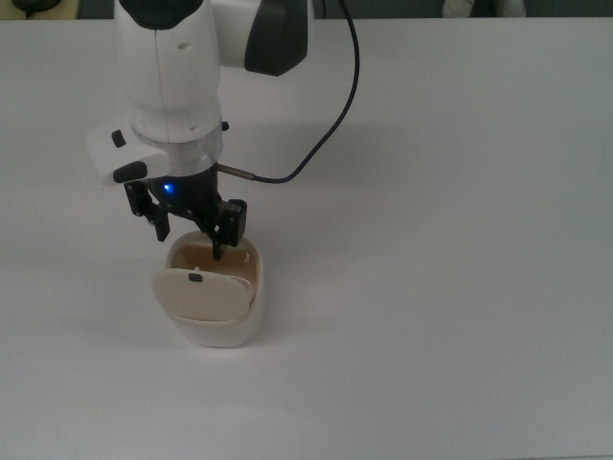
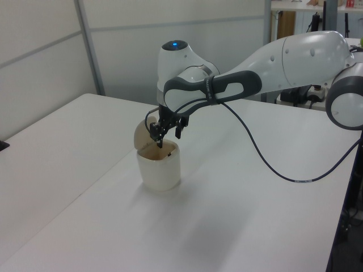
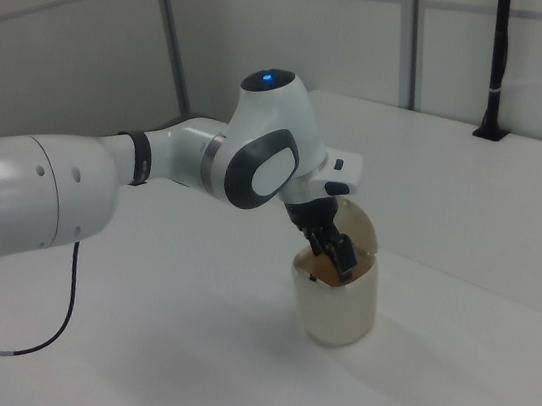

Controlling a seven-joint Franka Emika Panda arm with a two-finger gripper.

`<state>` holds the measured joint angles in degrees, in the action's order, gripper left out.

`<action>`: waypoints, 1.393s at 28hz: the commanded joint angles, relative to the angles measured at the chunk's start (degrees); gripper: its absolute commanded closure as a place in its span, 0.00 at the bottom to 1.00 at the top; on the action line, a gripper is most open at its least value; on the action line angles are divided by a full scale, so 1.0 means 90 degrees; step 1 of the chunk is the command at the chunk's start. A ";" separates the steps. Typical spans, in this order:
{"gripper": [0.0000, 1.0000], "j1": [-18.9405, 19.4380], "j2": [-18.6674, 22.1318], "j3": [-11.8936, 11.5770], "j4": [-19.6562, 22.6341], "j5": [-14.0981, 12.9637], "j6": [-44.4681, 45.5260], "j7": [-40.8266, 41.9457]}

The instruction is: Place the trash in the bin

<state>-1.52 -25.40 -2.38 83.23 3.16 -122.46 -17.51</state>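
No sign of the paper wad anywhere on the table [image 1: 460, 287] or between the fingers; most likely already down inside the bin [image 1: 251, 287], though the dim interior hides it. Judged by its kind: very light, soft, crushable and not fragile, easy to pinch anywhere across its lumpy middle, with little force needed.

Reading the top view from its left to its right: first the white arm [image 1: 168, 77], reaching down from above. Below it the black gripper [image 1: 191, 236], blue light glowing at its base, fingers spread well apart and holding nothing, tips poised just over the bin's open mouth. Whether the tips touch the rim cannot be told. Directly under that, the cream bin itself, flap lid [image 1: 199, 293] swung open and showing a small dark mark. Further right, a dark cable [image 1: 316, 153] looping off the wrist, then only bare white tabletop.

Same pose in the left view: gripper [image 2: 168, 131] wide open above the bin [image 2: 160, 170].
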 commanded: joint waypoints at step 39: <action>0.00 0.0071 0.1973 0.0031 0.0010 -0.0253 0.3793 0.1974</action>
<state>-0.98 -8.91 -1.39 81.65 2.37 -88.75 -1.25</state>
